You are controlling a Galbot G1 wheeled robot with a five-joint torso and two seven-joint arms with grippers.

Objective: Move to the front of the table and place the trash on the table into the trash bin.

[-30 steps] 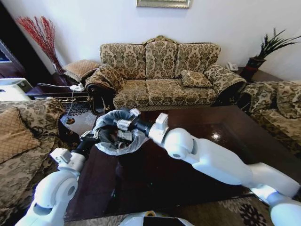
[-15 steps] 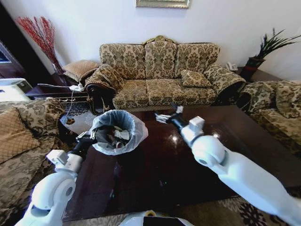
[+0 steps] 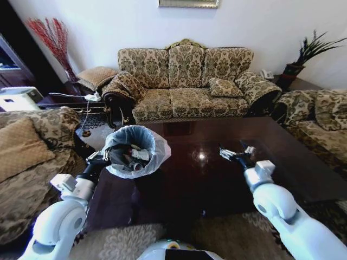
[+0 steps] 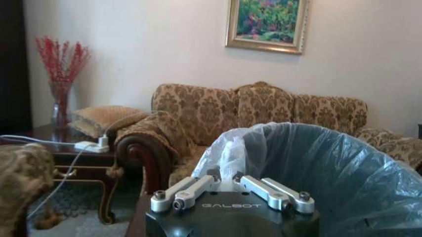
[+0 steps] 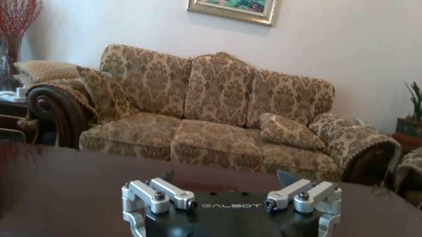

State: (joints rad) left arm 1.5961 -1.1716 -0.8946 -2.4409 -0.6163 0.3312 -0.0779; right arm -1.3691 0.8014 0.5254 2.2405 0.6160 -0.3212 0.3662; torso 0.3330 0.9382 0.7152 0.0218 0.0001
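The trash bin (image 3: 134, 142), lined with a pale bluish bag, is held up over the left part of the dark glossy table (image 3: 179, 187). Trash (image 3: 136, 155), white crumpled pieces among darker bits, lies inside it. My left gripper (image 3: 101, 158) is at the bin's near-left rim. In the left wrist view this gripper (image 4: 226, 174) is shut on the bag-covered rim of the bin (image 4: 323, 168). My right gripper (image 3: 234, 154) hovers open over the table's right half, far from the bin. In the right wrist view the right gripper (image 5: 226, 178) stands wide open with nothing between its fingers, above the table (image 5: 59, 177).
A patterned sofa (image 3: 184, 81) stands behind the table, with armchairs on the left (image 3: 32, 146) and right (image 3: 320, 116). A side table with a white appliance (image 3: 17, 97) is at the far left, and a plant (image 3: 303, 54) at the back right. Carpet lies at the near edge.
My right arm has drawn back from over the bin and swung right across the table, its gripper open. The left gripper still holds the bin's rim. The camera shifted slightly.
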